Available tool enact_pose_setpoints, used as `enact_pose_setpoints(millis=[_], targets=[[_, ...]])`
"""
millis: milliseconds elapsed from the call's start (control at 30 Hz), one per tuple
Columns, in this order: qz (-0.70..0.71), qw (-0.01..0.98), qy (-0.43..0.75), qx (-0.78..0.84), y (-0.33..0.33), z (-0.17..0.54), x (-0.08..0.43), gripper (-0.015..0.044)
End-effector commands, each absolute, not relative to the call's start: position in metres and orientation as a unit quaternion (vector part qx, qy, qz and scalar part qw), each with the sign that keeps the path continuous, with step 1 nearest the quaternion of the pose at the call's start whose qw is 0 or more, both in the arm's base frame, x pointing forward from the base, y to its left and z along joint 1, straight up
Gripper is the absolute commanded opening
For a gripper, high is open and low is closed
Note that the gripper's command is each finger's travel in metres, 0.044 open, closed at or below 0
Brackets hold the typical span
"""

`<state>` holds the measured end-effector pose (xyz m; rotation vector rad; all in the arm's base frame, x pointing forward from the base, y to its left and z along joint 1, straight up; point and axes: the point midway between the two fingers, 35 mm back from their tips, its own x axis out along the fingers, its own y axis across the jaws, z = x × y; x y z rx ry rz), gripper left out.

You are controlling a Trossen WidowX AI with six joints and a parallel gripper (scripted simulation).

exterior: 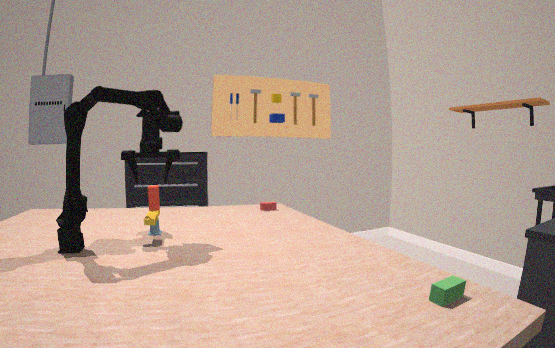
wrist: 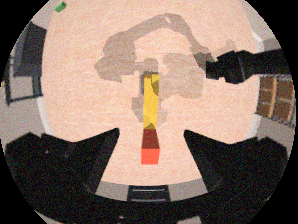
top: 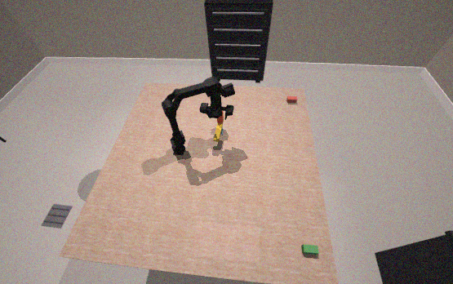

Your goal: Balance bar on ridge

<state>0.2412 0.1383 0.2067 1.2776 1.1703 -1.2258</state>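
Yellow bar [top: 218, 132] [exterior: 151, 218] [wrist: 151, 100]: over the blue ridge [top: 222, 132] [exterior: 155, 229], in front of the arm's base; its near end looks clear of the wood, though I can't tell from here whether it sits level.
Red piece [top: 220, 121] [exterior: 153, 198] [wrist: 150, 156]: at one end of the yellow in the wrist view, and standing up above it from the side.
Gripper [top: 219, 116] [exterior: 151, 182] [wrist: 152, 132]: pointing down above the red piece, fingers spread wide apart, nothing pinched between them.
Black arm [top: 172, 122] [exterior: 73, 160] [wrist: 230, 67]: upright from its foot, then bent over toward the bar.
Table [top: 202, 228] [exterior: 248, 310] [wrist: 75, 115]: pale wood, with the arm's shadows sprawling across it.
Small red block [top: 291, 99] [exterior: 268, 206]: well apart from the bar, near the far corner.
Green block [top: 310, 250] [exterior: 448, 291] [wrist: 60, 6]: out by another corner, well away from the arm.
Dark drawer cabinet [top: 239, 37] [exterior: 193, 172] [wrist: 148, 193]: beyond the table's far edge.
Wall: a tool board [exterior: 243, 131] and a wooden shelf [exterior: 498, 105].
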Motion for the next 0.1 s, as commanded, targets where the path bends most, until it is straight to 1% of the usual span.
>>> enact_pose_setpoints(millis=[0,67], targets=[[-0.505,0.488,0.481,0.525,0.1381,0.2068,0.2409,0.044],[-0.505,0.488,0.481,0.525,0.1381,0.2068,0.2409,0.044]])
